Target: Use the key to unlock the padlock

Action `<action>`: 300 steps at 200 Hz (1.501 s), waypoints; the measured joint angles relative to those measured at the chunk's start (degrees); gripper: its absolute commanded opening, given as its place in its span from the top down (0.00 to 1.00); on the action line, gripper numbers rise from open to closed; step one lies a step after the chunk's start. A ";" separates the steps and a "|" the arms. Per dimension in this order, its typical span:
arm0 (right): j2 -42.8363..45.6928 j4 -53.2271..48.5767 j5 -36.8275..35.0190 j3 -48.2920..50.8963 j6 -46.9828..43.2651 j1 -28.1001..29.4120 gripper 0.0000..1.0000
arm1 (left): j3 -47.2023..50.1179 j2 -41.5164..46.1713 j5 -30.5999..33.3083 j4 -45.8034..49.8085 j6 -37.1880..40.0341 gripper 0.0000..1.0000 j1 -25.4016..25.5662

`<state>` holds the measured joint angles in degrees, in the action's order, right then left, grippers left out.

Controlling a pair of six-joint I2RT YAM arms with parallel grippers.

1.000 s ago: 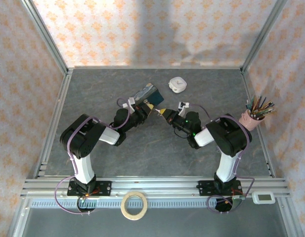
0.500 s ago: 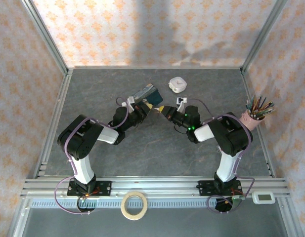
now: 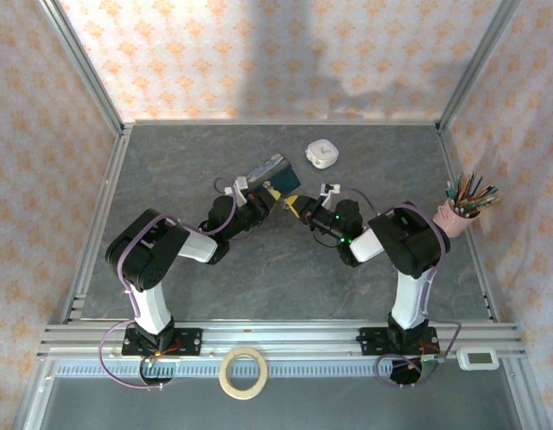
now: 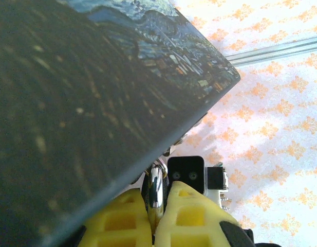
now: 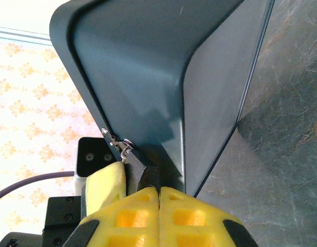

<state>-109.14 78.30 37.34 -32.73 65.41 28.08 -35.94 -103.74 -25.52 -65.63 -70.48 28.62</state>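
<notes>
Two grippers: left gripper (image 3: 274, 193) and right gripper (image 3: 296, 204) meet tip to tip beside the tin (image 3: 263, 167) on the surface (image 3: 258, 269).
Left gripper: closed on a bright metal part (image 4: 157, 185); key or shackle, cannot tell.
Right gripper: closed; dark padlock (image 5: 148, 177) at its tips.

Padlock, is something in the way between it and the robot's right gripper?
Nothing visible is. The dark padlock sits right at the tips of the shut right gripper, beside a yellow finger of the left gripper. The blue tin stands just behind the padlock, not between.
</notes>
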 measured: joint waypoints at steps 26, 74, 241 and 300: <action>-0.09 -0.44 -0.02 -0.31 -0.39 0.00 1.00 | 0.00 0.00 0.00 0.11 0.22 1.00 -0.13; 0.59 -4.98 1.18 -1.51 0.72 -0.20 1.00 | 0.00 0.00 -0.28 0.70 4.46 1.00 -0.42; -4.85 10.12 16.26 -2.82 41.88 -4.83 1.00 | 0.90 -7.43 -10.95 -21.97 16.63 1.00 -3.02; -4.07 8.15 15.58 -2.62 40.54 -4.61 0.95 | 1.14 -6.69 -10.47 -19.98 18.08 1.00 -3.10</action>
<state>-113.21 86.46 52.93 -35.35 105.95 23.46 -34.81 -110.43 -35.99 -85.60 -52.40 25.52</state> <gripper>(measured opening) 0.041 0.049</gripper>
